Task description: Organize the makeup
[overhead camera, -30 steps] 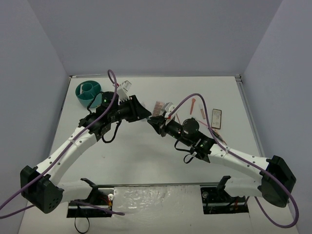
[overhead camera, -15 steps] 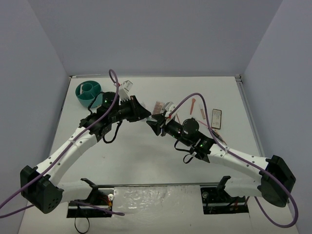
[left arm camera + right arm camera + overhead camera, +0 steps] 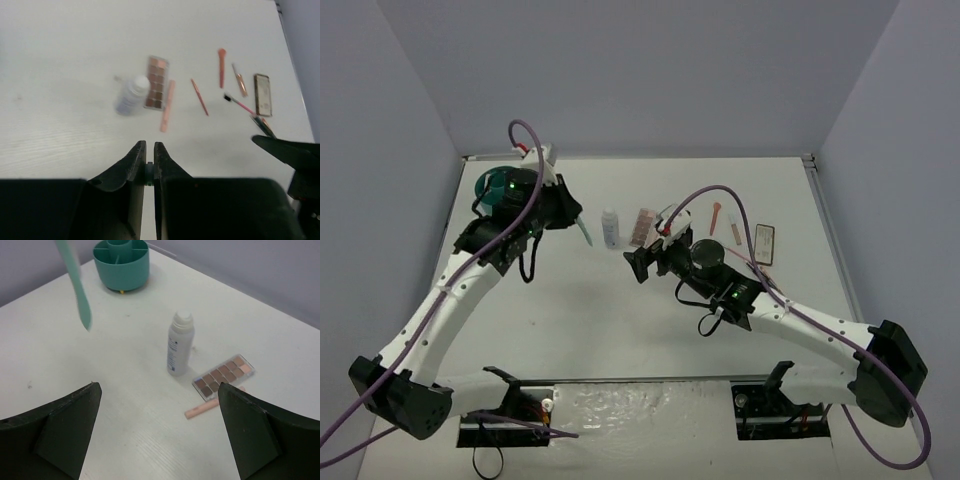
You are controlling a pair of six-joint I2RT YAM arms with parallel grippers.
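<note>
Handover complete: the left claw [image 3: 148, 145], clamped shut on the teal stick [image 3: 75, 282], has swung toward the far-left teal tub [image 3: 121, 265], while the right claw [image 3: 640, 262] has sprung wide open, empty, beside the unsorted white bottle [image 3: 610, 227] and palette [image 3: 642, 226].

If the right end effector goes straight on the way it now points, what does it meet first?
Probably the upright white bottle, almost centred ahead of the open right end effector. The pink stick lies nearer but flat, perhaps under its path.
</note>
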